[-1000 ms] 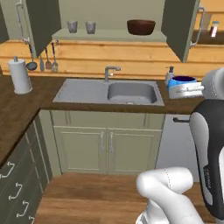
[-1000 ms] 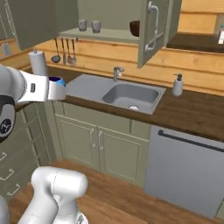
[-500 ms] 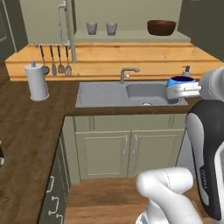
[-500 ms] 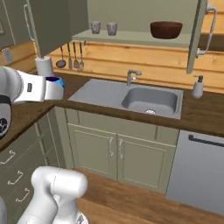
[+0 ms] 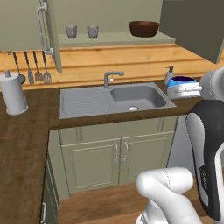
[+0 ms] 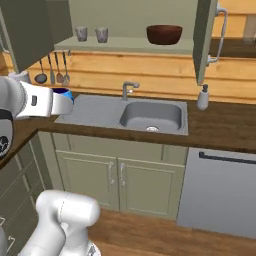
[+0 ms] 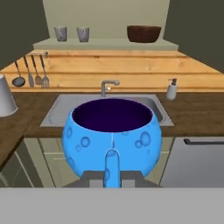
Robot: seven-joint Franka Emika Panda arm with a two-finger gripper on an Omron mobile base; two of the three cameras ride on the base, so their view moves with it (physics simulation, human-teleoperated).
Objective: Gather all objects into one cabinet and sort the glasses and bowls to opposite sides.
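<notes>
Since the earlier frames the whole scene has slid sideways in both base views, which is camera travel with the base; the sink (image 5: 114,99) now sits near the middle and the open cabinet (image 6: 125,46) is more squarely ahead, while the blue bowl stays in the grip at the same height. Nearest item: gripper (image 7: 112,168), closed on the small blue bowl (image 7: 112,136), one finger (image 7: 111,166) on either side of its handle, bowl upright with dark inside showing. In the left base view the same bowl (image 5: 181,82) is held in the air near the sink's right end, above the counter edge (image 5: 39,113). Below: pale green base cabinet doors (image 6: 117,177); dishwasher front (image 6: 218,192) to the right. Mid-distance: grey sink with faucet (image 6: 129,89); soap dispenser (image 6: 202,97) on the right of the counter; paper towel roll (image 5: 13,93) on the left; hanging utensils (image 5: 30,72) on the wooden backsplash. Farthest: cabinet shelf, doors swung open, with two grey glasses (image 7: 61,33) (image 7: 82,34) side by side at the left and the brown bowl (image 7: 143,33) well apart at the right. The shelf lies above and beyond the held bowl, with the sink and faucet between.
</notes>
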